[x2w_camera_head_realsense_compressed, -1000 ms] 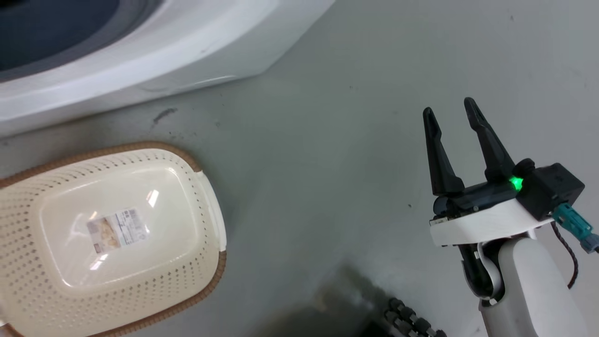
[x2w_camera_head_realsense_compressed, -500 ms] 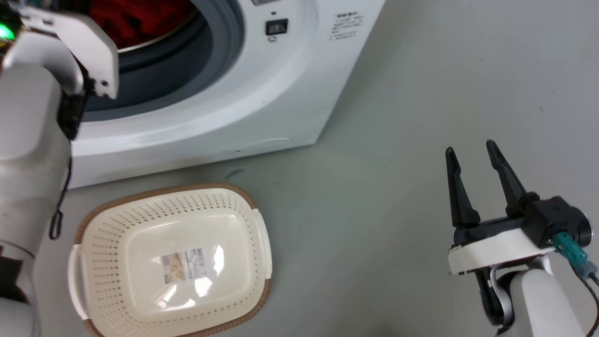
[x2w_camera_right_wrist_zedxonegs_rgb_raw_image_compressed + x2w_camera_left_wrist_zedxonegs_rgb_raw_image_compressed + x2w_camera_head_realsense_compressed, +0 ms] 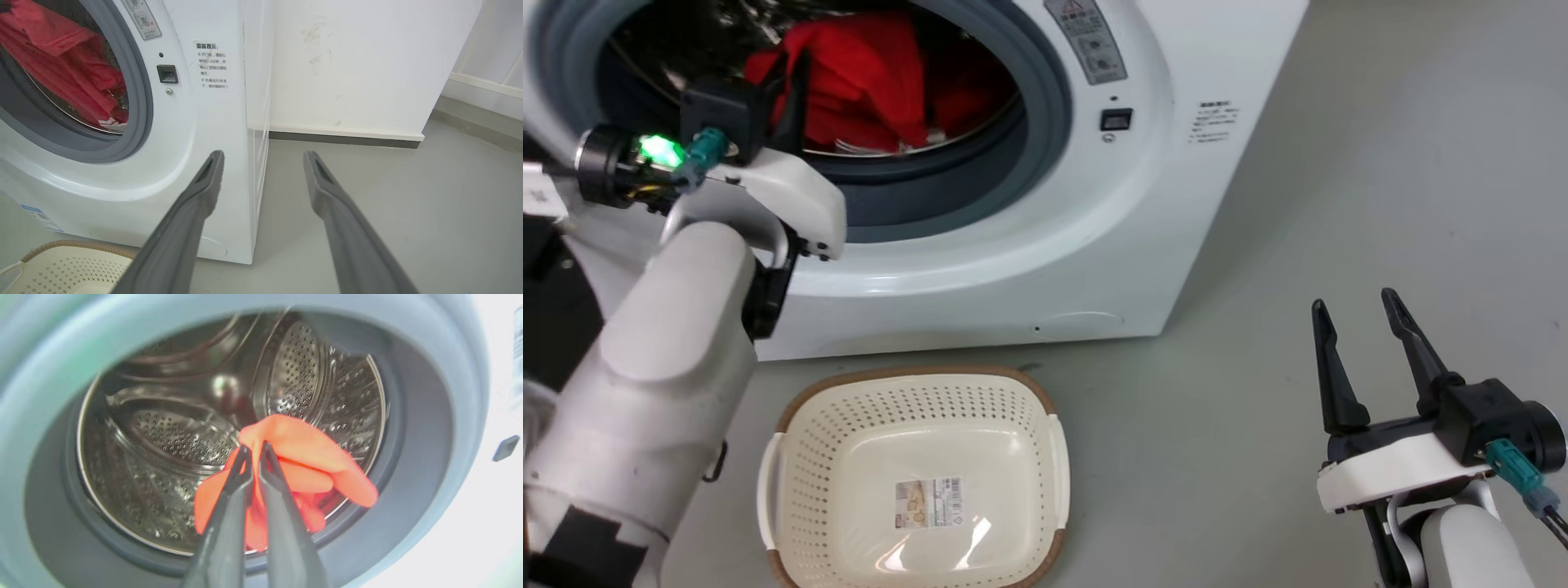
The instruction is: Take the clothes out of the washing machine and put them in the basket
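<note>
On the grey floor (image 3: 1258,392): one white front-loading washing machine (image 3: 1029,245), its steel drum (image 3: 171,433) holding the red clothes (image 3: 866,73) low at the porthole's mouth. Before it, near but apart: one cream perforated basket (image 3: 809,457), brown-rimmed, upright, a paper label (image 3: 929,502) on its bottom. Left gripper (image 3: 254,451), reaching into the porthole, clenched on a fold of the clothes; right gripper (image 3: 1354,300), released, fingers spread, above the floor well right of the basket.

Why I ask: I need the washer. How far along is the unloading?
Done: nothing; the basket is empty. In hand: the left gripper is shut on the clothes at the washing machine porthole. Left: carrying them to the basket; the right gripper is open.
</note>
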Controlling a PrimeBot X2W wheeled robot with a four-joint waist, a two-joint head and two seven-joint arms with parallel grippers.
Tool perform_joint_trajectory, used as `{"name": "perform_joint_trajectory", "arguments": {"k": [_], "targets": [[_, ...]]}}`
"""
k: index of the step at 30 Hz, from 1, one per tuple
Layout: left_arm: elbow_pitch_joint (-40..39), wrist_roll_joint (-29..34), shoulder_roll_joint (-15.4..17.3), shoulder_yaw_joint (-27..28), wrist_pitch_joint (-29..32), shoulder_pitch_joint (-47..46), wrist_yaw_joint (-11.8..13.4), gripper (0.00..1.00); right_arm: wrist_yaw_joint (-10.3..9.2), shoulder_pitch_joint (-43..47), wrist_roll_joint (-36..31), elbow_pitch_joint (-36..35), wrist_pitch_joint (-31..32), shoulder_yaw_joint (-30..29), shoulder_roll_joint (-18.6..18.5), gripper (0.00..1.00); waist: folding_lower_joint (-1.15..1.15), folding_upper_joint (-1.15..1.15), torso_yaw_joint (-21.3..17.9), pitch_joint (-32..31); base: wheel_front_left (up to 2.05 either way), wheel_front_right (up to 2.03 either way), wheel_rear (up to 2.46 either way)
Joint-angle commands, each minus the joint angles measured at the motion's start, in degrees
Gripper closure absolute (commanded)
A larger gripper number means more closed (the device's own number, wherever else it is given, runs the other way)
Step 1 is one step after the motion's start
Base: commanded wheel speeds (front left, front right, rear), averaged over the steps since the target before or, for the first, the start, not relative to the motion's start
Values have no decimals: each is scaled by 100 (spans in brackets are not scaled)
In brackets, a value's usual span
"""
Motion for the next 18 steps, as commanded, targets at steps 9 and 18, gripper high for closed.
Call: {"name": "perform_joint_trajectory", "arguments": {"k": [9,18], "targets": [[-2208,480,241,468,-31,1525,317,100,-4,272,-97,50,-14,-94,-5,0,1,0,515,-547,0,0,0],[-3555,412,635,461,215,2794,515,100,-4,371,-110,1,-14,-189,-4,0,1,0,663,-648,0,0,0]]}}
